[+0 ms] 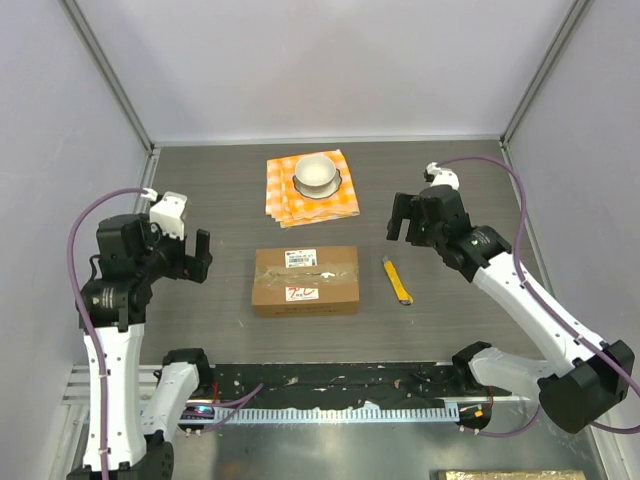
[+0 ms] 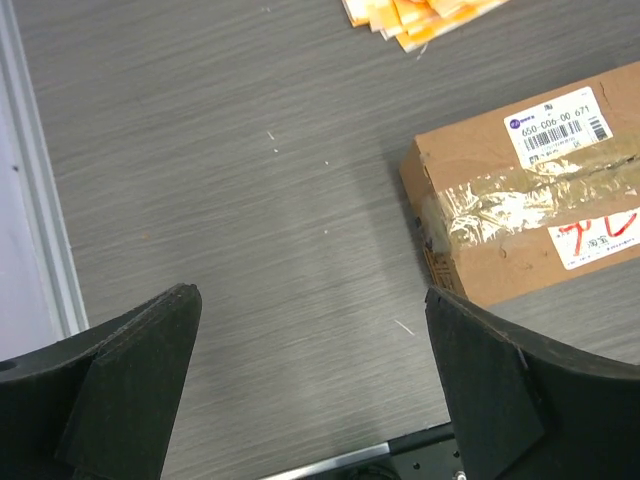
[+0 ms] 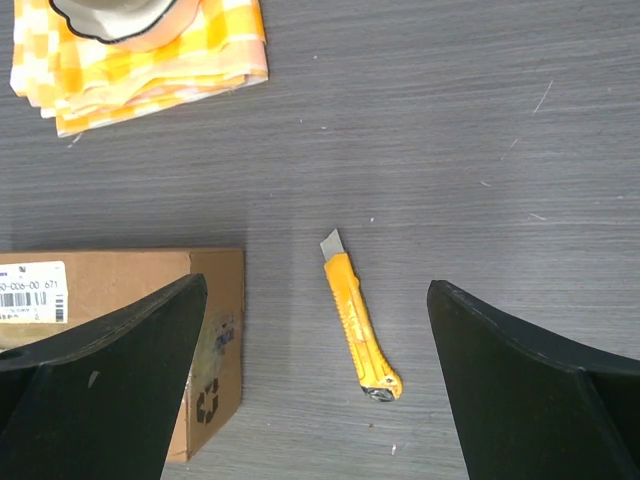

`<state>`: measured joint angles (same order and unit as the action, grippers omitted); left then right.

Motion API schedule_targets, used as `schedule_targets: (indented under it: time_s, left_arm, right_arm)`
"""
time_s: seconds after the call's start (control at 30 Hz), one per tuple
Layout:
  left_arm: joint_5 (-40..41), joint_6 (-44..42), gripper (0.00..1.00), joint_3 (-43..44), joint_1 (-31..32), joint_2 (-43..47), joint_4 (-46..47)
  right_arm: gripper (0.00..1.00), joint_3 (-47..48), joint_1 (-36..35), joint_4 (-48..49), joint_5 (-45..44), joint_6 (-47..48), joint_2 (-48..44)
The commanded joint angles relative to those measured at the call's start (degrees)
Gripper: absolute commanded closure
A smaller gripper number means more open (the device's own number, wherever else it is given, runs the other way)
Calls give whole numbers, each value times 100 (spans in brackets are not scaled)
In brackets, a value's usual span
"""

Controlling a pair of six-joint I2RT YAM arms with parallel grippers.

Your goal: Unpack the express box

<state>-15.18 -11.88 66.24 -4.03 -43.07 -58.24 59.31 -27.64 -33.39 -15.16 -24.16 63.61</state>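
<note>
Nearest the viewer, a black mounting rail [image 1: 330,378] runs along the near edge of the dark grey wood-grain table [image 1: 220,200], with the two white-and-black arms rising from it at either end; at the middle of the table, between the arms, lies the express box [image 1: 306,281], a rectangular brown corrugated cardboard carton lying flat with its long side running left to right; glossy brown tape [image 2: 520,195] crosses its top, a white shipping label [image 1: 300,258] with a barcode sits at the far edge, and a white sticker with red marks [image 1: 301,293] sits toward the near edge; the box looks sealed.

Just right of the box, not touching it, lies a slim yellow utility knife [image 1: 397,280], its short blade tip pointing to the far side; beyond the box, a folded orange-and-white checked cloth [image 1: 340,200] carries a small white bowl [image 1: 317,172].

The left claw [image 1: 190,255] hangs above bare table to the left of the box, its black fingers spread wide and grasping nothing; the right claw [image 1: 410,222] hangs to the far right of the box, beyond the knife, likewise spread wide and empty.
</note>
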Motion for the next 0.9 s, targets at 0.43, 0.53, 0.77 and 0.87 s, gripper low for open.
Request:
schedule_targets:
  time_s: [0.43,0.53,0.77,0.87]
  left_arm:
    - [-995,-60,0,-67,8,-702,-126]
    - [-1110,-78,0,12,16,-896,-170]
    - [-1488,-139,0,179,8,-1230,-284]
    - [-1576,-148,0,223,8,-1292,-320]
  right_arm:
    - [18,-1273,-128,624,-452,-308,747]
    - [19,-1342,-251,666,-655,-413,1047]
    - [19,-1545,-391,1018,-717,-475,1179]
    - [19,-1598,-409,1062,-612,-475,1250]
